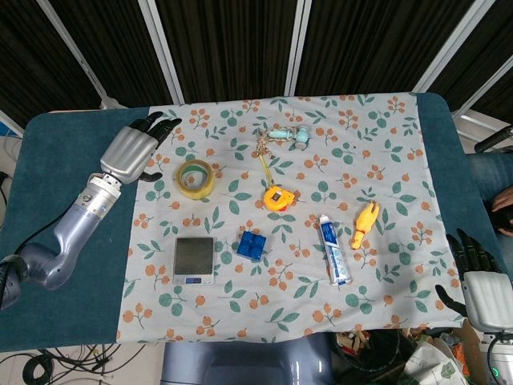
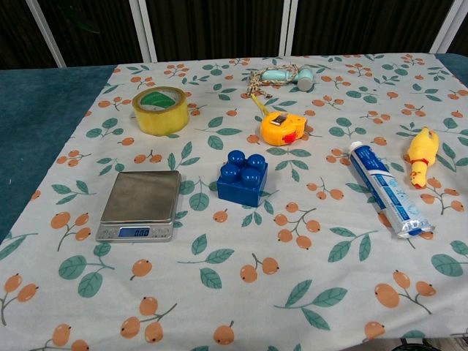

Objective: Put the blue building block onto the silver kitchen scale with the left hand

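Note:
The blue building block (image 1: 252, 245) (image 2: 243, 178) stands on the flowered cloth near the table's middle, just right of the silver kitchen scale (image 1: 195, 260) (image 2: 141, 204), whose platform is bare. My left hand (image 1: 136, 149) hovers over the cloth's far left edge beside the tape roll, fingers spread and holding nothing, well away from the block. My right hand (image 1: 481, 282) sits off the cloth at the near right corner, fingers apart and empty. The chest view shows neither hand.
A yellow tape roll (image 1: 195, 178) (image 2: 161, 110) lies behind the scale. A yellow tape measure (image 1: 277, 197) (image 2: 281, 127), a toothpaste tube (image 1: 335, 250) (image 2: 386, 188), a yellow rubber chicken (image 1: 365, 224) (image 2: 420, 165) and a small teal toy (image 1: 287, 136) (image 2: 281, 75) lie to the right and behind.

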You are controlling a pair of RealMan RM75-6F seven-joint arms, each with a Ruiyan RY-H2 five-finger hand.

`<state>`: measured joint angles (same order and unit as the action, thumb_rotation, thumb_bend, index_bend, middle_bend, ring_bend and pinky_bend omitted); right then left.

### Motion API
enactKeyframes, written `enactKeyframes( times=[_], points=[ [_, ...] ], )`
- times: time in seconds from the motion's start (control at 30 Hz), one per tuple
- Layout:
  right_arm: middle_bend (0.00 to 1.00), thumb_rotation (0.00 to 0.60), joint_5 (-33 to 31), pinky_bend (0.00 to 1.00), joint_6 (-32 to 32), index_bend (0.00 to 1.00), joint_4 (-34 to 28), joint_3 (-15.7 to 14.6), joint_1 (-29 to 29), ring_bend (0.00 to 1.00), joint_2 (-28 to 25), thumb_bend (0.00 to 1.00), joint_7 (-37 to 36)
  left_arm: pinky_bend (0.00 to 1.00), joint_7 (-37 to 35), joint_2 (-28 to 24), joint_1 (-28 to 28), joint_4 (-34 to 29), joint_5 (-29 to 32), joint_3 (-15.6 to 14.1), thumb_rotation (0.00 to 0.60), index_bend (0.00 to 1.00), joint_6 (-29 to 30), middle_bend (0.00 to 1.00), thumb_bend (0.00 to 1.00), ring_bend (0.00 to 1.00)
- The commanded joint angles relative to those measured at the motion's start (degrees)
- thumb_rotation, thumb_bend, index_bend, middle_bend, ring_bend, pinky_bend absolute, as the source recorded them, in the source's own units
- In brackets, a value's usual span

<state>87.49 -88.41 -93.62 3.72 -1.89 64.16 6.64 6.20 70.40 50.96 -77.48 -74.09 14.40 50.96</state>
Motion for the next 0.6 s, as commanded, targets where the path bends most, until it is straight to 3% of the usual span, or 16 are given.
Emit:
enactKeyframes(
  times=[0.03,0.6],
  points=[
    [0.0,0.6,0.2,0.18,-0.1,0.0,0.0,-0.1,0.0,0.07,0.0,0.15,-0.2,0.26,0.3,-0.4,0.0,-0.7,0.5,0.0,0.6,0.07,-0.1,0.16,0.06,0.06],
    [0.0,0.6,-0.4,0.18,0.3,0.0,-0.3,-0.1,0.1,0.07,0.0,0.15,0.1,0.26,0.7,-0.4,0.4,-1.4,1.1,-0.1,0.6,0.07,0.1,0.16,0.06,0.06]
  ],
)
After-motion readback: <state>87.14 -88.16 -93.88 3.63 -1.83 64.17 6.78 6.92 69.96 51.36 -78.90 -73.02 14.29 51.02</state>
